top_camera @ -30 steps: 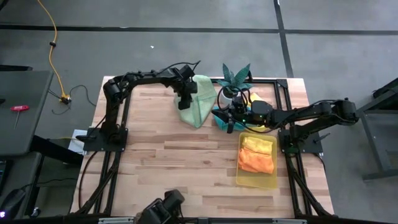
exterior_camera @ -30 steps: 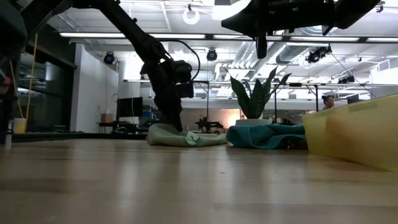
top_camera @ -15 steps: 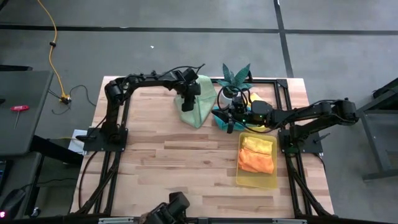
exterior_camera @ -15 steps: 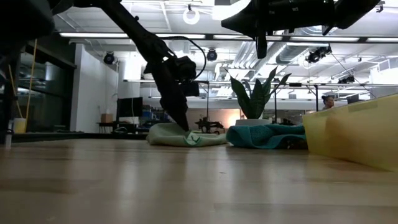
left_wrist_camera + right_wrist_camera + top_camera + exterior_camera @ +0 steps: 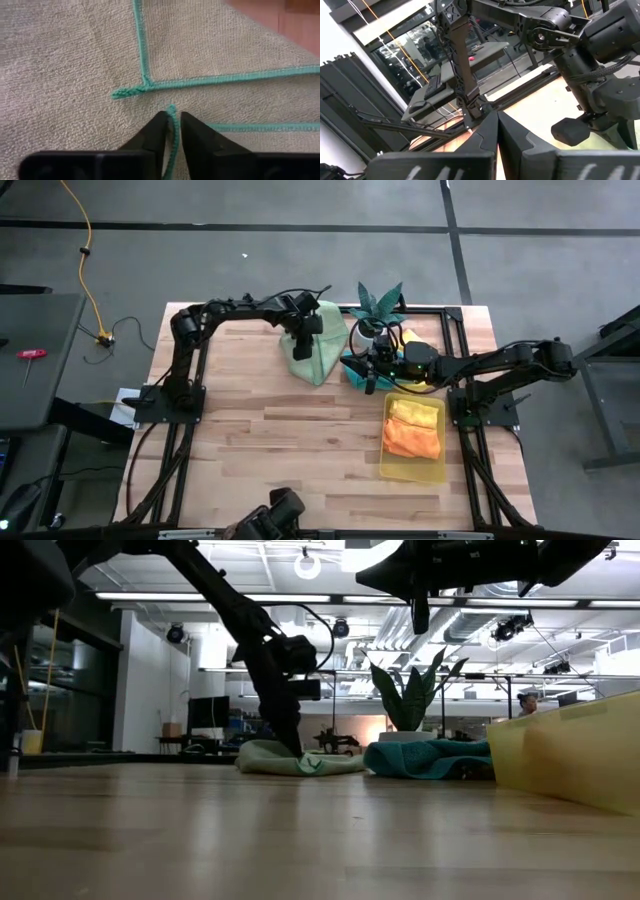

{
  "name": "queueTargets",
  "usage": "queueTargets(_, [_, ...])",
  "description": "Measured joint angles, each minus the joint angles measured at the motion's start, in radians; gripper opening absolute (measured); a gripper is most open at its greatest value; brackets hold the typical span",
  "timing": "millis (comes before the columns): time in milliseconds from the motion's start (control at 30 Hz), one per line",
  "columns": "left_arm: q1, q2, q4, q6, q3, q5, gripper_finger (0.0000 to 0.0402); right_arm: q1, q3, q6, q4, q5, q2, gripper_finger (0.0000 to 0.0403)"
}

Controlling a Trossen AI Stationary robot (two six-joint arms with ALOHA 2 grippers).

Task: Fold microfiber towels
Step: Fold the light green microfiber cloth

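The teal towel [image 5: 358, 366] is mostly hidden under the right gripper [image 5: 369, 379], whose fingers are pressed together on nothing, and a yellow scrap [image 5: 409, 337] past the plant [image 5: 378, 306] is too cut off to name. Four towels are countable: the pale green towel [image 5: 318, 350] at the table's [image 5: 250, 440] 12 o'clock edge, the teal one beside it toward 3 o'clock, and a yellow towel [image 5: 416, 414] and orange towel [image 5: 411, 441] in the one yellow tray [image 5: 388, 466] around 4 o'clock. The left gripper [image 5: 172, 128] is down on the pale green towel, fingers narrowed onto its teal-stitched hem [image 5: 171, 125].
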Motion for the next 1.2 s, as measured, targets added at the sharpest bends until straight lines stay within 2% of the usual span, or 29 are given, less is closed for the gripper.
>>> queueTargets(100, [0.0,-0.003,-0.004,-0.024,0.0,-0.003,0.0008,0.0,0.0,0.0,0.0,0.0,0.0,0.0])
queueTargets(267, [0.0,-0.036,-0.057,-0.088,0.0,0.002,0.0003,0.0,0.0,-0.001,0.0,-0.003,0.0,0.0])
queueTargets(467, [-0.017,-0.132,-0.209,-0.163,0.0,0.115,0.0001,0.0,0.0,-0.002,0.0,-0.005,0.0,0.0])
queueTargets(533, [-0.042,-0.185,-0.216,-0.179,-0.026,0.144,0.0001,0.0,0.0,-0.004,0.0,-0.005,0.0,0.0])
queueTargets(633, [-0.096,-0.272,-0.168,-0.224,-0.11,0.167,0.0001,0.0,0.0,-0.01,-0.004,-0.004,0.0,0.0])
queueTargets(767, [-0.188,-0.39,-0.043,-0.315,-0.282,0.166,0.0,0.0,0.0,-0.01,-0.022,-0.004,0.0,0.0])
queueTargets(1000, [-0.346,-0.561,0.215,-0.571,-0.577,0.162,0.0,-0.003,0.0,0.057,-0.146,-0.004,0.0,0.0])
queueTargets(1200, [-0.485,-0.691,0.197,-0.634,-0.681,0.16,0.0,-0.023,0.0,0.111,-0.185,0.003,0.009,0.0])
